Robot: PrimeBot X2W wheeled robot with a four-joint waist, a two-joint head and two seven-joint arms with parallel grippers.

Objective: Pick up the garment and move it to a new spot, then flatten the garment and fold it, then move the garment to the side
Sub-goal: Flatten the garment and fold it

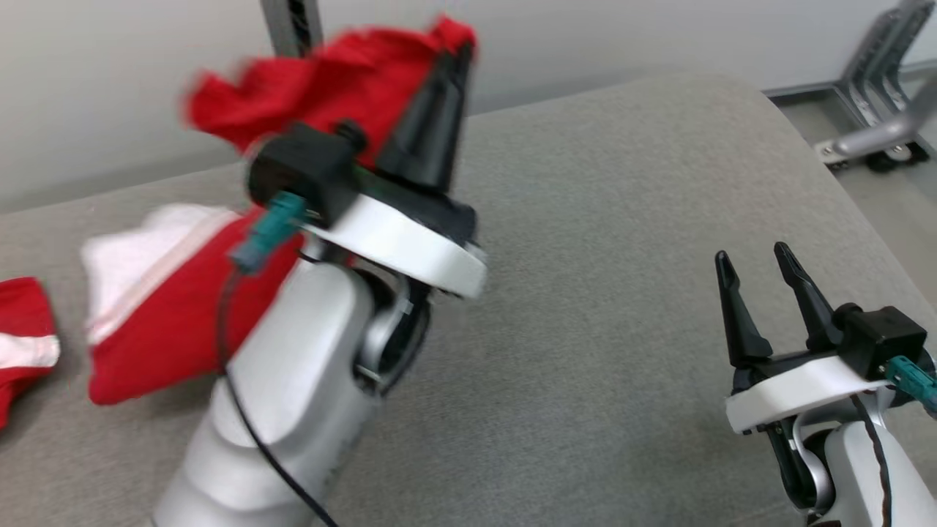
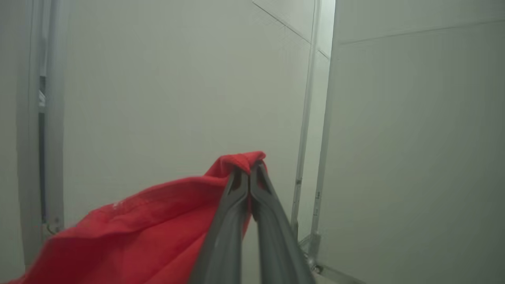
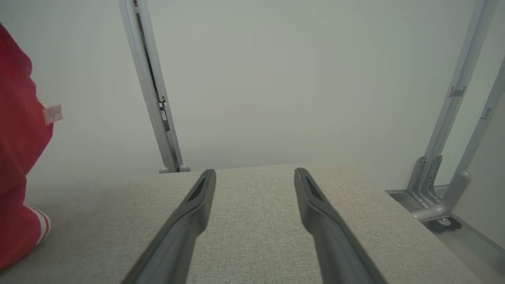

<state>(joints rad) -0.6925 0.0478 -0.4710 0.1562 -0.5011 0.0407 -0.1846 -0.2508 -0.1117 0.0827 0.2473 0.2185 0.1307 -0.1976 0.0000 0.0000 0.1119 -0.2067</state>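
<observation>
The garment [image 1: 307,80] is red with white bands. My left gripper [image 1: 460,44] is raised above the grey surface and shut on a fold of it; the cloth hangs down to the left, its lower part [image 1: 157,307] resting on the surface. In the left wrist view the closed fingertips pinch the red garment [image 2: 130,232] at my left gripper [image 2: 250,167]. My right gripper [image 1: 754,256] stands open at the lower right with nothing between its fingers. The right wrist view shows my right gripper [image 3: 255,173] over bare fabric, with the garment [image 3: 17,157] hanging at the far left.
The grey padded surface [image 1: 622,241] has a rounded far-right corner. A second red-and-white piece of cloth [image 1: 22,337] lies at the left edge. A metal frame on a caster [image 1: 878,124] stands on the floor at the right, and a grey upright post [image 3: 150,86] rises behind the surface.
</observation>
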